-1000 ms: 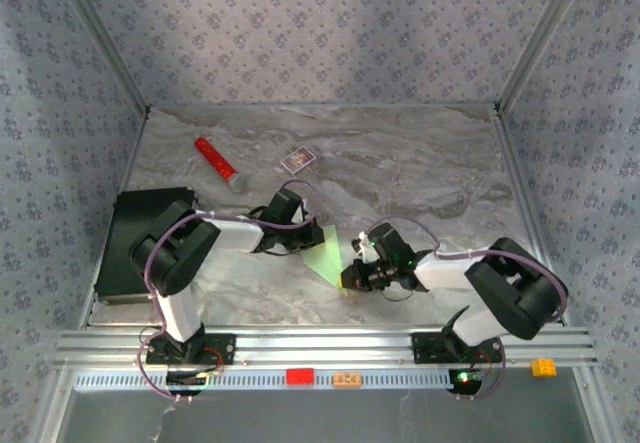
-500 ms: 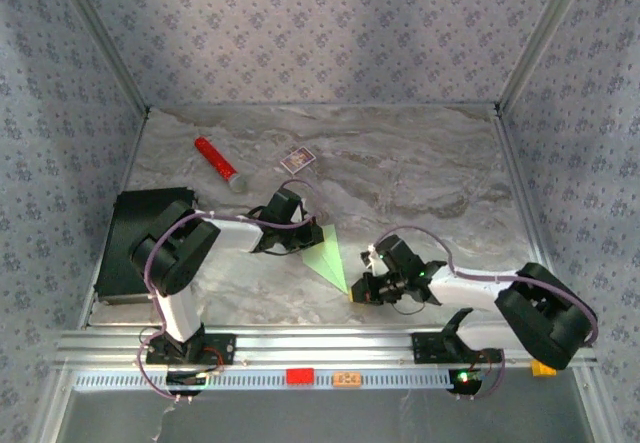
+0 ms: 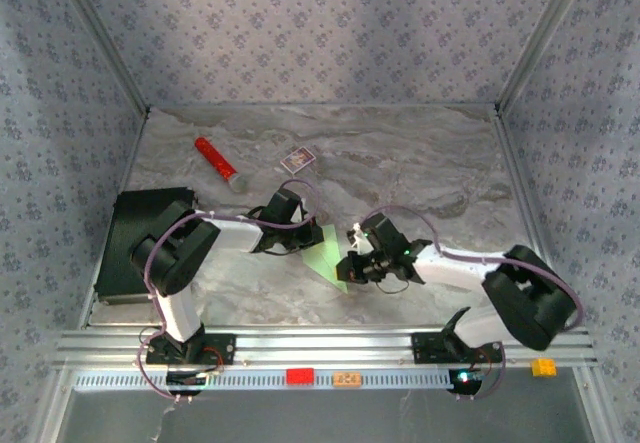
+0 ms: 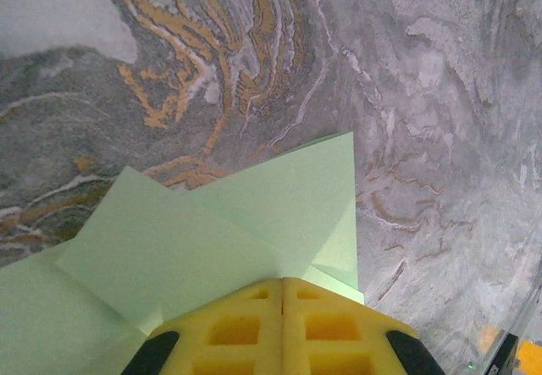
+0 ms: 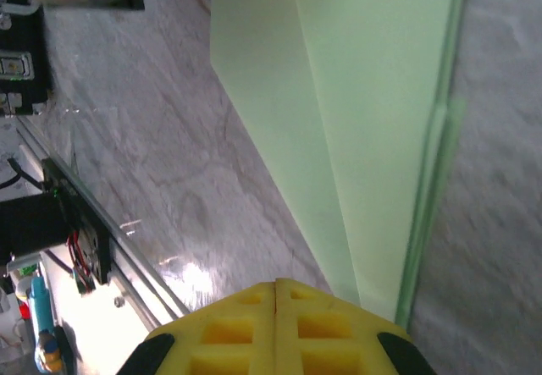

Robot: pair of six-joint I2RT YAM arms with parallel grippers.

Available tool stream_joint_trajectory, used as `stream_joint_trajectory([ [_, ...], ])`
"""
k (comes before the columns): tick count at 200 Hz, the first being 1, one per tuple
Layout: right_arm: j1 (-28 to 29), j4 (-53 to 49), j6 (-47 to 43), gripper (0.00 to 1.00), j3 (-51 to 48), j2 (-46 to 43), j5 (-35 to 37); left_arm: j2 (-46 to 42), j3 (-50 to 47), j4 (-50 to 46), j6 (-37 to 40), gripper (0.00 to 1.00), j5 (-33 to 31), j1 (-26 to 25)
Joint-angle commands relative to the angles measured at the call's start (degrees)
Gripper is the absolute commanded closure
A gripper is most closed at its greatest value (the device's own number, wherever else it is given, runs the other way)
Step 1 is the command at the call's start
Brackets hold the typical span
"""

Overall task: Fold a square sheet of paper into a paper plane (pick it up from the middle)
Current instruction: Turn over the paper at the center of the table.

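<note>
While flat, paper plane [image 3: 331, 256] lengthwise far-to-near, tip nearest, left gripper [image 4: 282, 306] and right gripper [image 5: 276, 306] closed empty atop it

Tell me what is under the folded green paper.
The paper lies on the marbled tabletop, which shows all around it. The left end effector and right end effector, both shut, sit over its ends. Anything directly beneath the sheet is covered.

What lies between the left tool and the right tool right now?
The folded green paper spans that gap, from the left tool to the right tool, seen in the top view.
</note>
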Motion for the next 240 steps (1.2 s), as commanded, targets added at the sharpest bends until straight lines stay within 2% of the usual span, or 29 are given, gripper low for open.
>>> stream_joint_trajectory([
  [1,0.08,2.11,0.29,0.94,1.06,4.41,-0.58,1.51,-1.39,-3.06,0.09,0.99,-2.45,0.6],
  [42,-0.09,4.32,1.19,0.94,-5.32,5.11,-1.31,1.94,-1.28,-3.14,0.17,0.99,-2.52,0.69],
  [87,0.35,4.35,3.19,0.94,-12.22,-1.1,-0.4,2.11,-1.2,-3.16,-0.09,0.98,-2.66,0.76],
  [130,0.72,-0.5,4.51,0.93,-11.93,-8.04,1.04,2.16,-1.53,-2.82,-0.68,0.99,-2.82,0.71],
  [145,1.03,-0.89,8.13,0.85,-11.84,-10.02,3.71,2.2,-1.71,-2.5,-1.09,0.99,-2.84,0.7],
  [162,1.47,3.36,13.17,0.77,-13.1,-10.99,4.24,2.51,-1.89,-1.46,-2.03,0.99,-2.08,0.89],
  [194,2.04,1.07,15.85,0.65,-12.7,-12.19,6.78,2.01,-2.09,-1.11,-2.46,0.99,-1.86,0.9],
  [240,2.1,1.3,16.81,0.63,-13.19,-11.65,7.06,1.94,-1.97,-1.17,-2.55,0.99,-1.64,1.02],
])
